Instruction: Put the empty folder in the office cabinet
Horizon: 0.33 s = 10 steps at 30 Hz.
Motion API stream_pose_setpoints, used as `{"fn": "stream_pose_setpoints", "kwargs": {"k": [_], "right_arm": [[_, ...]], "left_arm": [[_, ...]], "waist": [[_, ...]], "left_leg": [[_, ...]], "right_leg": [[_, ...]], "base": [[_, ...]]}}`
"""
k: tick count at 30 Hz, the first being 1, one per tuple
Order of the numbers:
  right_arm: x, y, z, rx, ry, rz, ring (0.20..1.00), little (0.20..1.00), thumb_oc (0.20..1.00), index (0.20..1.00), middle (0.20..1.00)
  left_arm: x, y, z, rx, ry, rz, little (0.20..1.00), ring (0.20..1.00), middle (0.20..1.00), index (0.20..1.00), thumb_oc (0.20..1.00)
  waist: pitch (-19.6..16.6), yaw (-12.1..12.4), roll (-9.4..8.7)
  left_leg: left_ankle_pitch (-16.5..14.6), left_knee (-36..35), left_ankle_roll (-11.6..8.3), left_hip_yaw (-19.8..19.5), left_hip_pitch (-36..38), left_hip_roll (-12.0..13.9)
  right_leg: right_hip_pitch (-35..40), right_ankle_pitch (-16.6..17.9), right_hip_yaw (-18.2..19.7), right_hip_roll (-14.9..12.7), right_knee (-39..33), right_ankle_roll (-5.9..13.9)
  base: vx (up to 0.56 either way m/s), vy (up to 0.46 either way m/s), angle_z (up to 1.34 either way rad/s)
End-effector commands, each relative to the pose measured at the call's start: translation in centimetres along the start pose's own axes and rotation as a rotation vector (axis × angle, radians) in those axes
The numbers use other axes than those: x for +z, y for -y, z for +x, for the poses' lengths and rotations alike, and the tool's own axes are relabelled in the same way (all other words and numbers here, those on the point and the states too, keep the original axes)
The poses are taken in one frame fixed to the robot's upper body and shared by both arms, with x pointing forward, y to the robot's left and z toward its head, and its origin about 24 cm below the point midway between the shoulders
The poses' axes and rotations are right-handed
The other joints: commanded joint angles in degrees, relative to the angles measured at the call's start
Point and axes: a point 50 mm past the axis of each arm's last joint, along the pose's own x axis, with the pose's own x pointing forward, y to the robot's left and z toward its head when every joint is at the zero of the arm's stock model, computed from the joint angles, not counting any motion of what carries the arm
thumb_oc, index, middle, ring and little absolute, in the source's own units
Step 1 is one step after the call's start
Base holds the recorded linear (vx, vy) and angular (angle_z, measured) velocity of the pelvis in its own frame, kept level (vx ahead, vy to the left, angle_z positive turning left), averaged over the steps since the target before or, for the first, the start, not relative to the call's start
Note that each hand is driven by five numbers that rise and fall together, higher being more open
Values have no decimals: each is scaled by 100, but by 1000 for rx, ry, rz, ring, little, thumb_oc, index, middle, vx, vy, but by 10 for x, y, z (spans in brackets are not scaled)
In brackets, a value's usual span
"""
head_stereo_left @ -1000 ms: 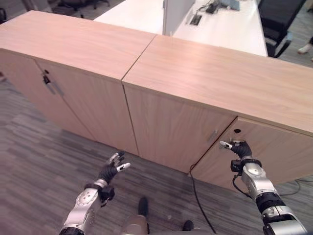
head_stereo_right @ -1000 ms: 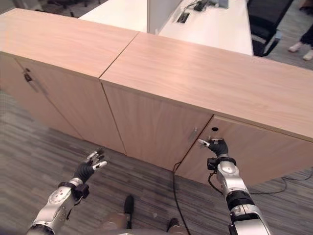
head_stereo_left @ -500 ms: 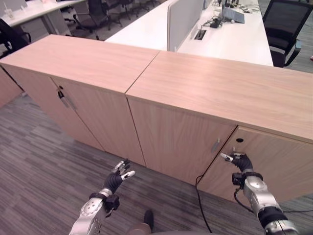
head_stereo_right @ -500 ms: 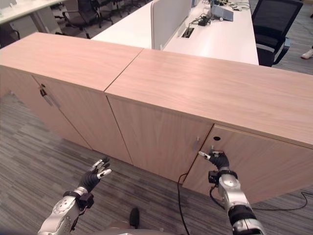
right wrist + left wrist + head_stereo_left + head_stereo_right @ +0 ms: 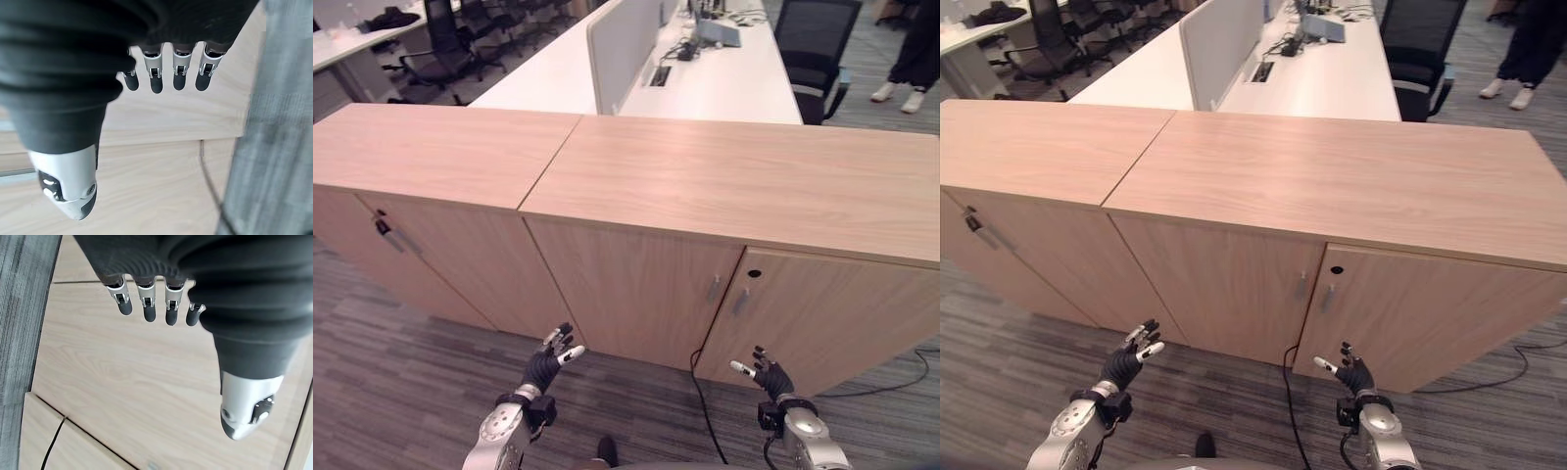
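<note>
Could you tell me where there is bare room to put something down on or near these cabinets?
Both wooden cabinet tops are bare from the front edge back to the white desk. The desk's far end holds cables and devices.

Both arms raised forward, both hands empty.

The left hand (image 5: 546, 367) is lifted in front of the body on its silver-grey forearm, with the fingers (image 5: 148, 308) straight and a little spread and the thumb set apart. The right hand (image 5: 771, 378) is at about the same height on the other side, also with straight fingers (image 5: 179, 77); its thumb seems to point sideways. Neither hand holds or touches anything.
</note>
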Motion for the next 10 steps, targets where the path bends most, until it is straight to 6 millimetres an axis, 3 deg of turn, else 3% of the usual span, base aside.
{"fn": "stream_pose_setpoints", "kwargs": {"k": [1,10], "right_arm": [[21,0,10,20,65,-52,1000,1000,1000,1000,1000],[20,3,10,10,59,-47,1000,1000,1000,1000,1000]], "left_arm": [[27,-4,9,9,116,51,1000,1000,1000,1000,1000],[24,-3,12,10,99,71,1000,1000,1000,1000,1000]], "waist": [[212,-24,-65],[202,-138,-53]], "left_leg": [[-404,131,-196,63,436,211],[-443,125,-193,80,503,215]], "right_leg": [[1,111,-316,-84,37,244],[56,111,-254,-81,37,223]], "base": [[5,-1,-13],[1,1,-6]]}}
